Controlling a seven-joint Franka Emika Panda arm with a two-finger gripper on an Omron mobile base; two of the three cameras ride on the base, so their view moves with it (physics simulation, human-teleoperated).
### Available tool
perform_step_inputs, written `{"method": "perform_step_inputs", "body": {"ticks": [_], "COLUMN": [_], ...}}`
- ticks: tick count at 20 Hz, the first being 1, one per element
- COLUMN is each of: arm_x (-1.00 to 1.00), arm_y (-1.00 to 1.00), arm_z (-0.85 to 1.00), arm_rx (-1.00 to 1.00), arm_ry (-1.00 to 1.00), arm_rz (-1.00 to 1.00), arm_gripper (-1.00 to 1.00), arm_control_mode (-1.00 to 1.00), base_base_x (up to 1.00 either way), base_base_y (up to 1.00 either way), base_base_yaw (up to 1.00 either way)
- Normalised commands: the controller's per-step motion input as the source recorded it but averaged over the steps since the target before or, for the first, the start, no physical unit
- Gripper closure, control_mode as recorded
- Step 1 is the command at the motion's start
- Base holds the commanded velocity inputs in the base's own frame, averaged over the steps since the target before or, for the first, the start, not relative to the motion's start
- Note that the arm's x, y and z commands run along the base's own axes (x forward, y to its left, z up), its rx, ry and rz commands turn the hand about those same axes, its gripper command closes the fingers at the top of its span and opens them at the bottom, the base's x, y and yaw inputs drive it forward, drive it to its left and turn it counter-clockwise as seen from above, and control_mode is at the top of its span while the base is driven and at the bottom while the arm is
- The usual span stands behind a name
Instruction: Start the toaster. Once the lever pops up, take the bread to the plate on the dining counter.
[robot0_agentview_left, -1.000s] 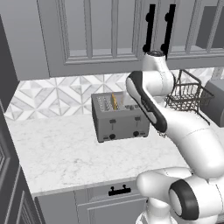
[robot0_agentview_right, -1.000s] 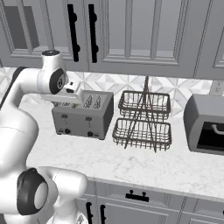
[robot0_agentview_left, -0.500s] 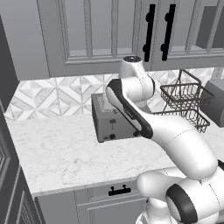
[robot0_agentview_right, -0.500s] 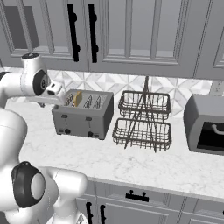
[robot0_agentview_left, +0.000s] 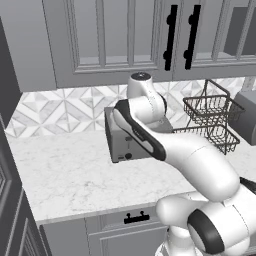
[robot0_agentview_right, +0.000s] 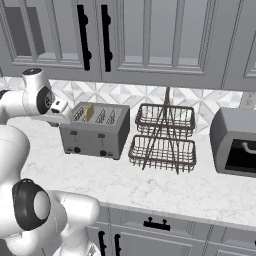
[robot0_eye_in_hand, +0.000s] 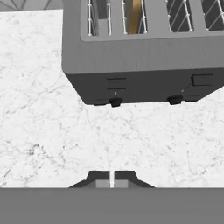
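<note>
The grey four-slot toaster (robot0_agentview_right: 95, 135) stands on the marble wall counter (robot0_agentview_right: 150, 185), near the backsplash. The bread (robot0_agentview_right: 88, 112), a golden slice, stands in its second slot from the left. In the hand view I look down on the toaster (robot0_eye_in_hand: 144, 65), with the bread (robot0_eye_in_hand: 134, 15) at the top and two lever slots and two black knobs on the front. My gripper (robot0_eye_in_hand: 112, 179) is shut on nothing and hangs over bare counter in front of the toaster. In the right base view the gripper (robot0_agentview_right: 55, 120) sits by the toaster's left front corner. My arm covers much of the toaster (robot0_agentview_left: 120, 145) in the left base view. The plate and the dining counter are out of view.
A black two-tier wire basket rack (robot0_agentview_right: 162, 137) stands right of the toaster, and a dark boxy appliance (robot0_agentview_right: 235, 142) beyond it. Grey upper cabinets (robot0_agentview_right: 150, 35) with black handles hang above. The counter's front edge (robot0_agentview_left: 100, 212) runs over grey drawers.
The arm has swung left across the toaster to its front left corner. The gripper's fingers have gone from open to shut.
</note>
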Motion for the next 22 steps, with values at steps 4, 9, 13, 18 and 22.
{"method": "perform_step_inputs", "body": {"ticks": [4,9,13,18,22], "arm_x": [0.27,0.28,0.34,0.31,0.17], "arm_y": [0.00,-0.02,-0.14,-0.14,-0.01], "arm_z": [-0.38,-0.27,-0.18,-0.15,-0.16], "arm_rx": [0.00,0.00,0.00,0.00,0.00], "arm_ry": [-0.07,-0.03,0.00,0.00,-0.01], "arm_rz": [0.00,0.00,0.01,0.01,0.00], "arm_gripper": [1.00,1.00,1.00,1.00,1.00], "arm_control_mode": [-1.00,-1.00,-1.00,-1.00,-1.00], "base_base_x": [0.00,0.00,0.00,0.00,0.00], "base_base_y": [0.00,0.00,0.00,0.00,0.00], "base_base_yaw": [0.00,0.00,0.00,0.00,0.00]}}
